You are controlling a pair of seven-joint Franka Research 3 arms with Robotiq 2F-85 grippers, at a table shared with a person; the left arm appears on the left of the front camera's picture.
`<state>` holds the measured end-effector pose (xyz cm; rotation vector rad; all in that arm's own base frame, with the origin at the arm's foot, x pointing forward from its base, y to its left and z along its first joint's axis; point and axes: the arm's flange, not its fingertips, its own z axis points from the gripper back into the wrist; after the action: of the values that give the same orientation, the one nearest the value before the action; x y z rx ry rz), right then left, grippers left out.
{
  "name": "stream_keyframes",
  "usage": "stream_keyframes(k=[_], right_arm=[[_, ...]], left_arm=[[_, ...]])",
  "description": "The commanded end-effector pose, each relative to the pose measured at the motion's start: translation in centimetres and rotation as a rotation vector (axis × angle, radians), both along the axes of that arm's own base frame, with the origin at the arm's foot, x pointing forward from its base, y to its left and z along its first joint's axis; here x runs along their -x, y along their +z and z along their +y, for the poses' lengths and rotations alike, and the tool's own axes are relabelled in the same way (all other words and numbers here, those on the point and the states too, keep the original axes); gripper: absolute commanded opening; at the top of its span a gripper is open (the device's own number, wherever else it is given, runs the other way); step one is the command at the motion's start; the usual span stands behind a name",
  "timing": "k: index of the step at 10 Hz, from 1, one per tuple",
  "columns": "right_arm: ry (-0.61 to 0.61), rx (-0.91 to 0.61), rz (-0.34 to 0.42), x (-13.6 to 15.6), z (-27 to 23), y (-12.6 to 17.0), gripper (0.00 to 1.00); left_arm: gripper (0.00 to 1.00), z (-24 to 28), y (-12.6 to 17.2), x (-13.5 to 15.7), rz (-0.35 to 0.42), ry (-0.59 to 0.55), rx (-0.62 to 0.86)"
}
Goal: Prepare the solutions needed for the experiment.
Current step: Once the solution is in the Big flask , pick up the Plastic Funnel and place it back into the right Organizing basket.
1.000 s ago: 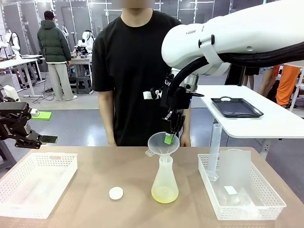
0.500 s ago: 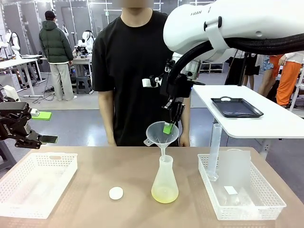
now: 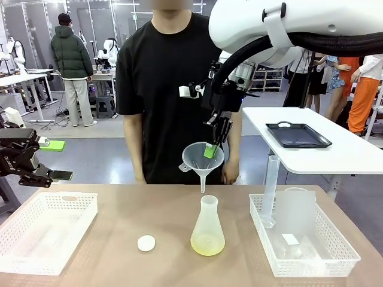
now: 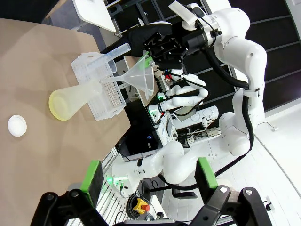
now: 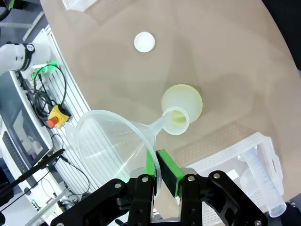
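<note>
Nearest to me, on the tan worktop (image 3: 119, 209), a small white round cap (image 3: 146, 242) lies flat, near the left of a frosted, translucent conical flask (image 3: 207, 218) that stands upright. A shallow layer of pale yellow-green solution (image 3: 207, 245) sits in its wide base. White plastic mesh baskets flank it: the left basket (image 3: 24, 254) and the right basket (image 3: 263, 236), with a tall clear graduated cylinder (image 3: 270, 185) in its far corner.

Straight above the flask's mouth, and apart from it, hangs a clear plastic funnel (image 3: 194, 160), its stem pointing down along the flask's upright axis. My right fingers (image 3: 209, 150) are clenched on the funnel's rim. The flask lies directly below them, so I judge the next move turns on that vertical line.

My left fingers (image 3: 52, 145) are spread wide with nothing between them, well apart at the left edge; the right arm is far nearer. Beyond the worktop stands a person in a black T-shirt (image 3: 161, 89).
</note>
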<state>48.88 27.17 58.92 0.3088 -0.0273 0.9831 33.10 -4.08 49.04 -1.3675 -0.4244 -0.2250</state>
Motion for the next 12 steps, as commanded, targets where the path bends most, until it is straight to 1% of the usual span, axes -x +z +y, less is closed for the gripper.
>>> stream_keyframes(k=[1,3,5,7,8,9,12], right_arm=[[-0.019,0.021,0.008,-0.1,-1.6,1.2,0.0],[-0.07,0.044,-0.011,-0.9,-4.7,2.4,0.0],[-0.14,0.029,-0.011,-1.6,-9.2,3.6,0.0],[-0.222,0.051,-0.024,-2.5,-13.7,4.3,0.0],[-0.263,0.042,-0.011,-2.8,-16.1,4.5,0.0],[-0.303,0.033,0.018,-3.0,-18.5,4.4,0.0],[-0.367,0.033,0.075,-2.3,-22.8,3.3,0.0]], left_arm=[[1.0,-0.2,0.3,-0.2,-0.016,-0.003,0.028],[1.0,-0.2,0.3,-0.2,-0.016,-0.003,0.028],[1.0,-0.2,0.3,-0.2,-0.016,-0.003,0.028],[1.0,-0.2,0.3,-0.2,-0.016,-0.003,0.028],[1.0,-0.2,0.3,-0.2,-0.016,-0.003,0.028],[1.0,-0.2,0.3,-0.2,-0.016,-0.003,0.028],[1.0,-0.2,0.3,-0.2,-0.016,-0.003,0.028]])
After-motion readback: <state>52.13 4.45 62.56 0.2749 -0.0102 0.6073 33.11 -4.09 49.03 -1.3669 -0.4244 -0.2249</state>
